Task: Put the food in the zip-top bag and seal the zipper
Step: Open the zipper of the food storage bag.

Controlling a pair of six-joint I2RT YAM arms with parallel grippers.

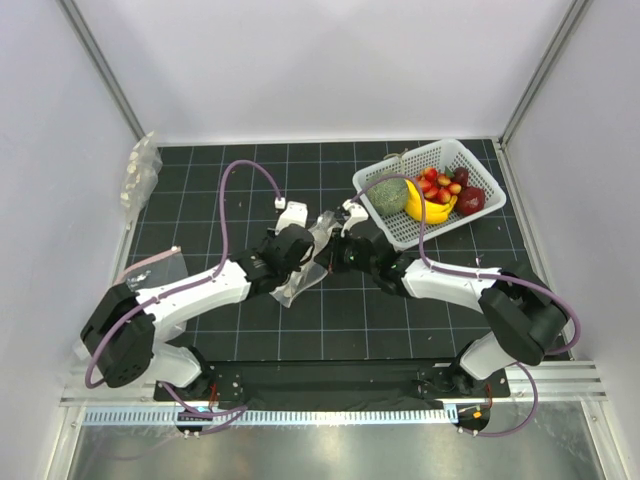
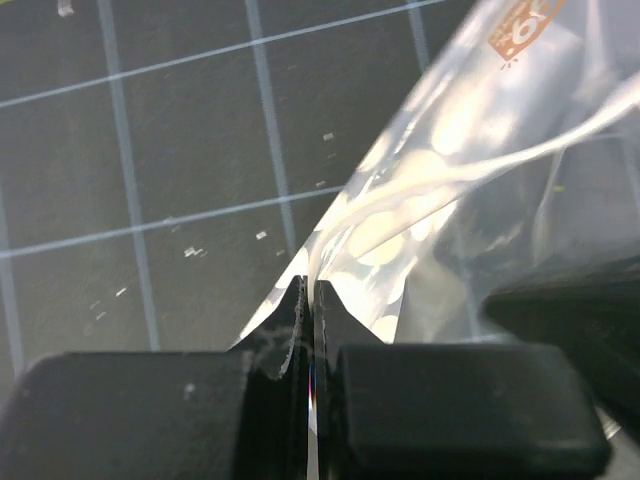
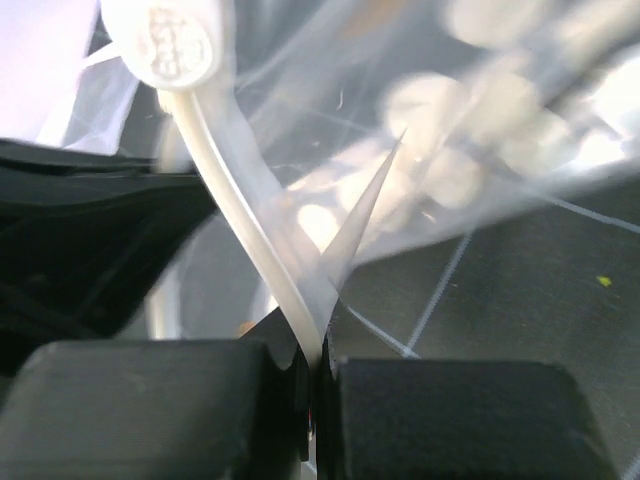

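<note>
The dotted zip-top bag hangs between both grippers over the mat's middle. My left gripper is shut on one edge of the bag; the film runs between its jaws. My right gripper is shut on the bag's mouth edge, with the white zipper strip pinched at its jaws. The dotted film spreads beyond it. The food, a cluster of small red fruits, lies in the white basket at the far right.
The basket also holds a green melon, a yellow banana and a dark red fruit. Plain clear bags lie at the far left corner and at the left edge. White walls enclose the black grid mat.
</note>
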